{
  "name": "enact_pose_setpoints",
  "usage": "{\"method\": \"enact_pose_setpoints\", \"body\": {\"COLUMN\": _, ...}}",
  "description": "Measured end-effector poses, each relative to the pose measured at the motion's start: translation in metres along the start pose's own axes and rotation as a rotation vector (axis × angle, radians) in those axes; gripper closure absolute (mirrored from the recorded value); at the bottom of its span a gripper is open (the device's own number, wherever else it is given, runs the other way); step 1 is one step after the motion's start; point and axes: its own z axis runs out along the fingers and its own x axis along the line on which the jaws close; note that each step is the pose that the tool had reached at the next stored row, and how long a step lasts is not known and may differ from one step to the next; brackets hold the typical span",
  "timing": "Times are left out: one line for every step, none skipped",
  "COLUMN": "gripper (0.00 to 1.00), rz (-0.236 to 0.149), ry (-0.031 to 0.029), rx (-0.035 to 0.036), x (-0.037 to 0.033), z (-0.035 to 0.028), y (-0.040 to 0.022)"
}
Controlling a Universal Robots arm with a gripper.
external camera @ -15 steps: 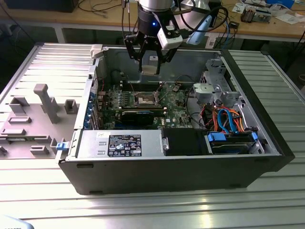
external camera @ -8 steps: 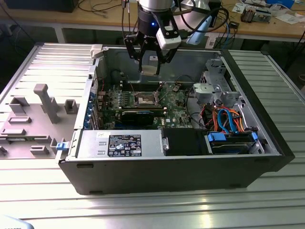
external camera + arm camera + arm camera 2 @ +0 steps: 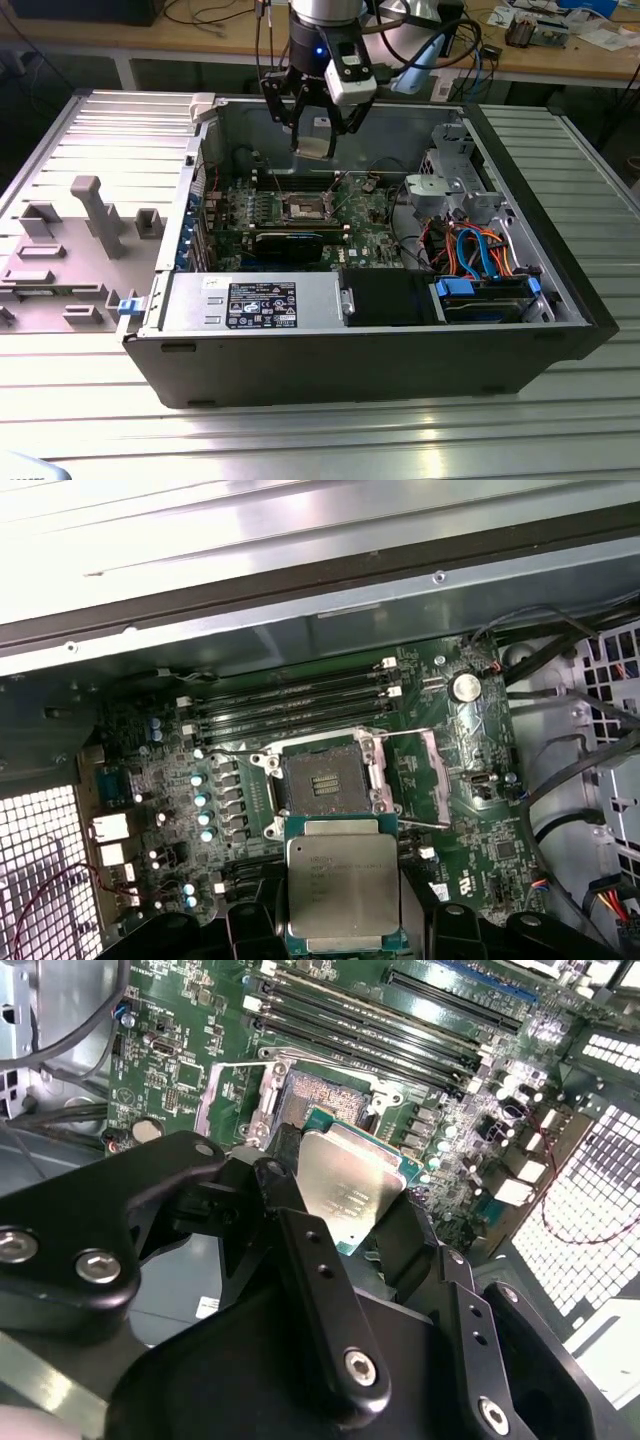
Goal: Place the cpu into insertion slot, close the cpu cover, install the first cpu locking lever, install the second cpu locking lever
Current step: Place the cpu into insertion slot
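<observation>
My gripper (image 3: 316, 142) hangs above the open computer case, shut on the cpu (image 3: 316, 148), a flat square chip with a silver-grey top. In both wrist views the cpu (image 3: 342, 885) (image 3: 345, 1188) sits between the black fingers (image 3: 300, 1250), held by its edges. Below it on the green motherboard (image 3: 365, 215) lies the insertion slot (image 3: 325, 785) (image 3: 297, 1098) (image 3: 303, 208), its dark pin field uncovered. The cpu cover (image 3: 436, 778) (image 3: 228, 1095) stands swung open beside the slot. The chip hovers apart from the slot, offset to one side of it.
Long black memory slots (image 3: 290, 705) run beside the socket. A black card (image 3: 288, 240), the power supply (image 3: 260, 303) and a drive bay with blue and orange cables (image 3: 480, 260) fill the case. A grey fixture tray (image 3: 70, 240) lies at the exterior view's left.
</observation>
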Motion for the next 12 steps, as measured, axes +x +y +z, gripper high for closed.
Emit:
{"method": "enact_pose_setpoints", "body": {"gripper": 0.45, "rz": 0.008, "ry": 0.0, "rx": -0.0001, "x": 0.0, "z": 0.0001, "y": 0.0}}
{"method": "enact_pose_setpoints", "body": {"gripper": 0.45, "rz": 0.012, "ry": 0.0, "rx": -0.0002, "x": 0.0, "z": 0.0002, "y": 0.0}}
{"method": "enact_pose_setpoints", "body": {"gripper": 0.45, "rz": 0.018, "ry": 0.0, "rx": -0.0002, "x": 0.0, "z": 0.0003, "y": 0.0}}
{"method": "enact_pose_setpoints", "body": {"gripper": 0.45, "rz": 0.023, "ry": 0.0, "rx": -0.0002, "x": 0.0, "z": 0.0004, "y": 0.0}}
{"method": "enact_pose_setpoints", "body": {"gripper": 0.45, "rz": 0.027, "ry": 0.0, "rx": -0.0002, "x": 0.0, "z": 0.0004, "y": 0.0}}
{"method": "enact_pose_setpoints", "body": {"gripper": 0.45, "rz": 0.032, "ry": 0.0, "rx": -0.0002, "x": 0.0, "z": 0.0005, "y": 0.0}}
{"method": "enact_pose_setpoints", "body": {"gripper": 0.45, "rz": 0.035, "ry": -0.0001, "rx": -0.0002, "x": 0.0, "z": 0.0005, "y": 0.0}}
{"method": "enact_pose_setpoints", "body": {"gripper": 0.45, "rz": 0.04, "ry": -0.0001, "rx": -0.0001, "x": 0.0, "z": 0.0006, "y": 0.0}}
{"method": "enact_pose_setpoints", "body": {"gripper": 0.45, "rz": 0.044, "ry": -0.0001, "rx": -0.0001, "x": 0.0, "z": 0.0007, "y": 0.0}}
{"method": "enact_pose_setpoints", "body": {"gripper": 0.45, "rz": 0.048, "ry": -0.0001, "rx": 0.0, "x": 0.0, "z": 0.0007, "y": 0.0}}
{"method": "enact_pose_setpoints", "body": {"gripper": 0.45, "rz": 0.052, "ry": -0.0002, "rx": 0.0001, "x": -0.0001, "z": 0.0008, "y": 0.0}}
{"method": "enact_pose_setpoints", "body": {"gripper": 0.45, "rz": 0.058, "ry": -0.0003, "rx": 0.0004, "x": 0.0, "z": 0.0009, "y": 0.0}}
